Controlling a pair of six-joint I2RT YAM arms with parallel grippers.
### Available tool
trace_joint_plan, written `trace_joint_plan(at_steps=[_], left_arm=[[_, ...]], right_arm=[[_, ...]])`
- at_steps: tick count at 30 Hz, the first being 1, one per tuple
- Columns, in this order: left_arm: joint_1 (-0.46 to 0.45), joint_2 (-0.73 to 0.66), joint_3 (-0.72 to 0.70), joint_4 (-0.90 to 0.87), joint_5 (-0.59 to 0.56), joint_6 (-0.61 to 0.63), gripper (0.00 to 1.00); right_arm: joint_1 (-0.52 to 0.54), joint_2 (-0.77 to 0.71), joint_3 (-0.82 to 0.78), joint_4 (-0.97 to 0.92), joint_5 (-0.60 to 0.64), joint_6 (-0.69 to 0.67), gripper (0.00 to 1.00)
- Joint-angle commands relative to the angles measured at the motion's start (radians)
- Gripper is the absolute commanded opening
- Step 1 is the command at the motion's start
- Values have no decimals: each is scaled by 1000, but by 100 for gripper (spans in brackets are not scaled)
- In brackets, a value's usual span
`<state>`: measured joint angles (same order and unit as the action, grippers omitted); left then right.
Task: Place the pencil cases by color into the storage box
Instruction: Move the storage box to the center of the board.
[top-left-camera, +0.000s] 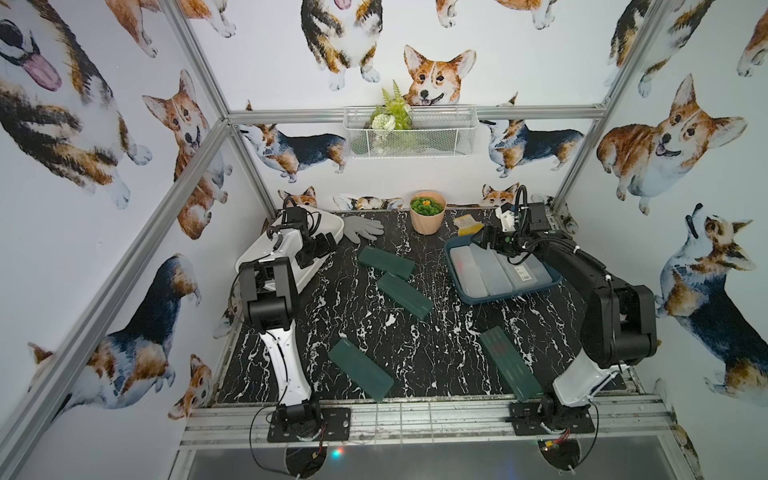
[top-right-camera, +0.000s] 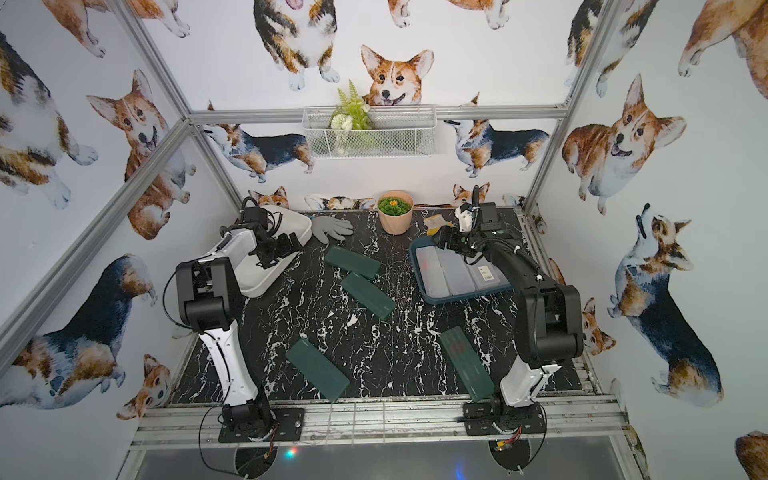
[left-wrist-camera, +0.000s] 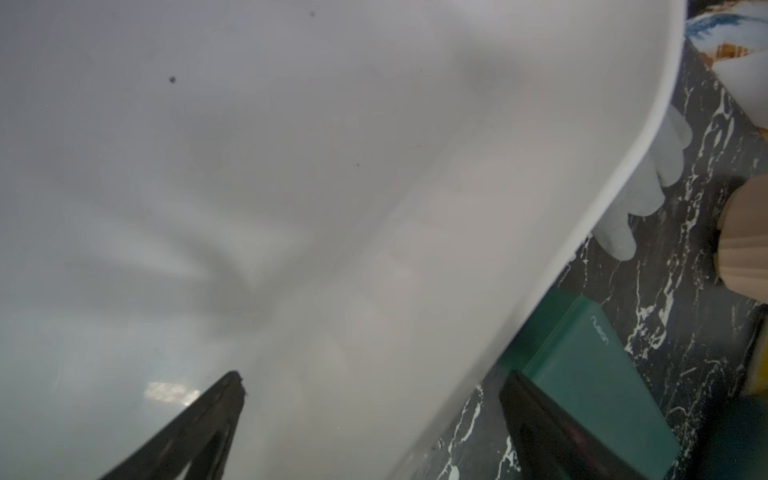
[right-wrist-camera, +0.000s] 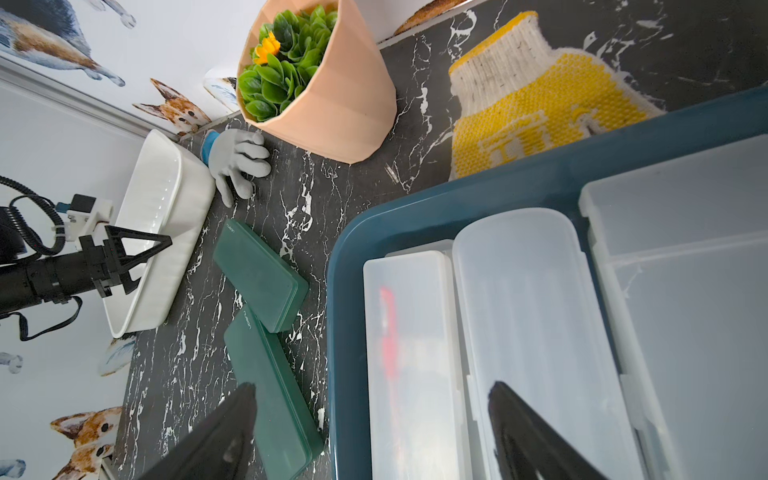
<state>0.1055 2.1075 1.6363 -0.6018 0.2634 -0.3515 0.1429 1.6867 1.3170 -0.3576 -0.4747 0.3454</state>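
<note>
1. The white tub (top-left-camera: 328, 222) sits at the far left of the dark marbled surface (top-left-camera: 415, 332). It is angled, with its long side running from near left to far right.
2. The left hand (top-left-camera: 328, 247) hangs over the tub's right rim, spread wide and holding nothing. In the left wrist view, one finger (left-wrist-camera: 199, 428) is over the tub's inside. The other finger is outside the rim, over the surface.
3. A grey glove (top-left-camera: 363, 228) lies flat just beside the tub's far right corner.
4. The green cases (top-left-camera: 386, 262) lie loose on the surface, four in all, outside both tubs. Two are in the far middle, where the farther case meets a second case (top-left-camera: 404, 295) at one end. A third case (top-left-camera: 360, 370) lies near the front, left of centre. A fourth case (top-left-camera: 510, 362) lies near the front right, close to the right arm's base.
5. A tan plant pot (top-left-camera: 427, 218) stands upright at the far edge, in the middle.
6. A yellow knitted item (top-left-camera: 468, 224) lies between the pot and the blue tub (top-left-camera: 498, 298), at the tub's far rim.
7. The blue tub sits at the far right. The clear cases (top-left-camera: 467, 270) lie inside it, flat and side by side, and one case carries a barcode label (top-left-camera: 524, 274).
8. The right hand (top-left-camera: 478, 241) hovers over the tub's far left corner, its fingers well apart and gripping nothing. It is above the far ends of the clear cases.
</note>
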Motion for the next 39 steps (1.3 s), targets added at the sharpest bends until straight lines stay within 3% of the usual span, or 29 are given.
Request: trace_joint_plan(at_steps=[1, 18, 30, 39], left_arm=[[-7, -40, -40, 9, 22, 2, 99], [-65, -262, -291, 5, 11, 59, 98], [-179, -414, -473, -31, -34, 112, 98], [-270, -464, -546, -4, -31, 82, 98]], right_arm=[[2, -19, -25, 26, -13, 1, 88], [-7, -28, -69, 62, -48, 29, 87], [3, -50, -78, 44, -49, 39, 86], [75, -110, -82, -53, 38, -60, 86]])
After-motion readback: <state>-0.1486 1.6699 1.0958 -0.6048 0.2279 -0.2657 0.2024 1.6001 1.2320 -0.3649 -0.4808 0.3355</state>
